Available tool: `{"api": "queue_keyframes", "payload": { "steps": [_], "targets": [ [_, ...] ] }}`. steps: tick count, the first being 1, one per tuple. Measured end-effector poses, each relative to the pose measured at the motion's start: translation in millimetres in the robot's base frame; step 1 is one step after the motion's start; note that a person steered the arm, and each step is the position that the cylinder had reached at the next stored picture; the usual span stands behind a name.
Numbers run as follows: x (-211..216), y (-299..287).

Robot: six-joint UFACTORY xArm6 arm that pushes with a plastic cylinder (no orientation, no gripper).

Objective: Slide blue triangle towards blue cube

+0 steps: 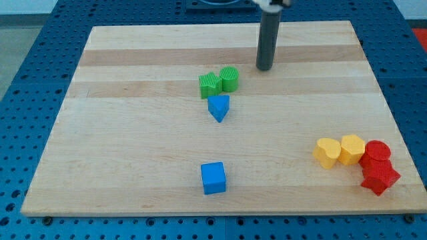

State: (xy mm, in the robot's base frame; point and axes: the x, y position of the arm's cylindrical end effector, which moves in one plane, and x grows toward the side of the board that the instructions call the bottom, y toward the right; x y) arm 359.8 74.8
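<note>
Blue pegboard frames a pale wooden board on which all the blocks lie. Taking the blue triangle as landmark: it sits near the board's middle, its point toward the view's bottom. Two green blocks touch or nearly touch it from the view's top. The blue cube lies well apart toward the view's bottom, almost straight below the triangle, with bare wood between them.

The arm carries no claw, only a dark rod; the tip stands toward the view's top and right of the triangle, clear of it and just right of the green blocks. That position suggests an approach from above, since a push toward the view's bottom would send the triangle at the cube. The green blocks crowd that upper side, so the tip may need to slip in between them and the triangle. Yellow blocks and red blocks cluster far to the triangle's lower right, out of the way.
</note>
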Motion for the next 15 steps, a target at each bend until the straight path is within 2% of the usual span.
{"api": "queue_keyframes", "payload": {
  "steps": [1,4,5,7,8,10,11,13,14,15],
  "targets": [
    [32,-23],
    [38,-81],
    [61,-89],
    [139,-89],
    [157,-89],
    [113,-66],
    [142,-65],
    [167,-78],
    [169,-78],
    [149,-71]
  ]
}}
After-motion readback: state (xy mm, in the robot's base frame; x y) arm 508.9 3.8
